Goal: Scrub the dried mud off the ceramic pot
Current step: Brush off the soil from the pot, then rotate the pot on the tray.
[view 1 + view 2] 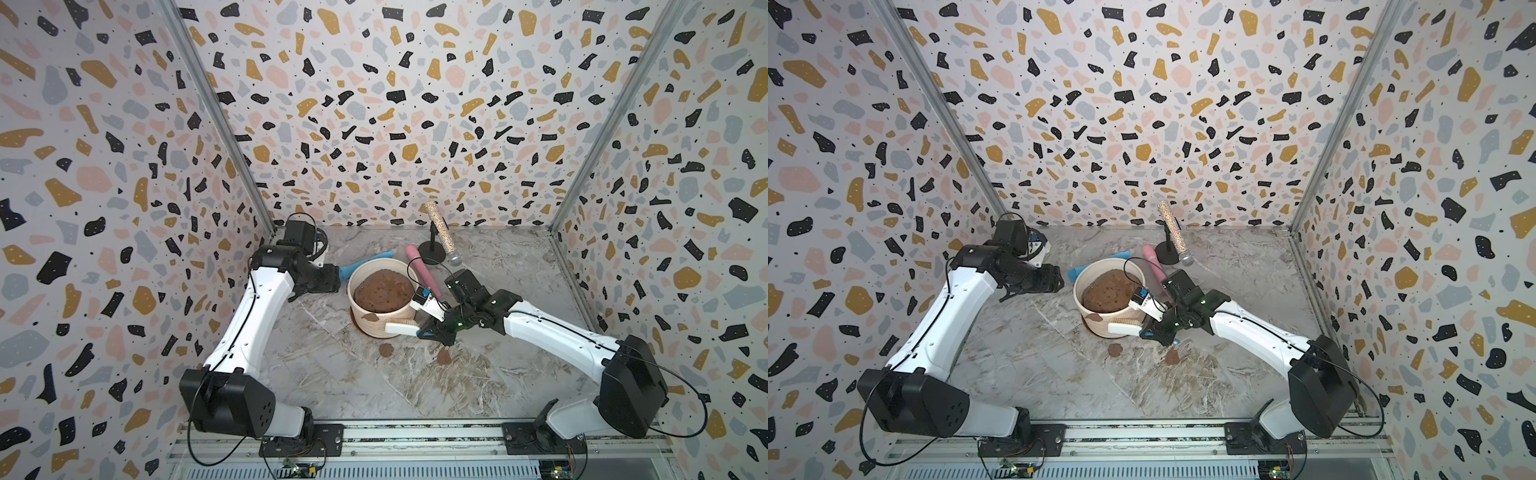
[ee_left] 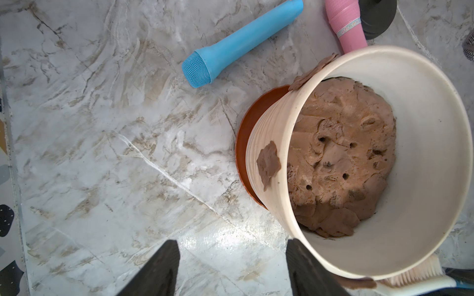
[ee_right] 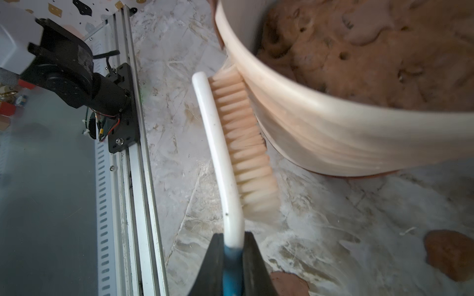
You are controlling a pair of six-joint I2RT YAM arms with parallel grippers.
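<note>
Pot: the ceramic pot stands mid-table on a terracotta saucer, with a soil mound inside.
Right gripper: the right gripper is clamped on the blue handle end of the brush.
Brush axis: the brush runs level along the pot's front wall, head toward the robot's left. The bristles press on the ribbed wall below the rim.
Left gripper: the left gripper is spread wide, with only table between its fingers. It sits just beside the pot's left wall; whether it touches cannot be told.
Mud on pot: one patch of dried mud sits on the front wall, just past the brush tip. A second is on the wall facing the left arm. One more sits near the rim toward the back-left.
Mud off pot: two fallen flakes lie on the table in front of the pot.
Key relation: every patch on the wall lies leftward of the brush head, along the brush's own axis and round the curve of the pot.
Nearer arm: the left arm is closer to the side and rear patches but holds no tool. The right arm holds the brush on the far side from them.
Judgement: the front patch looks reachable by sliding the brush leftward along the wall. The others probably need the pot turned, and the empty left gripper is placed to do that.
</note>
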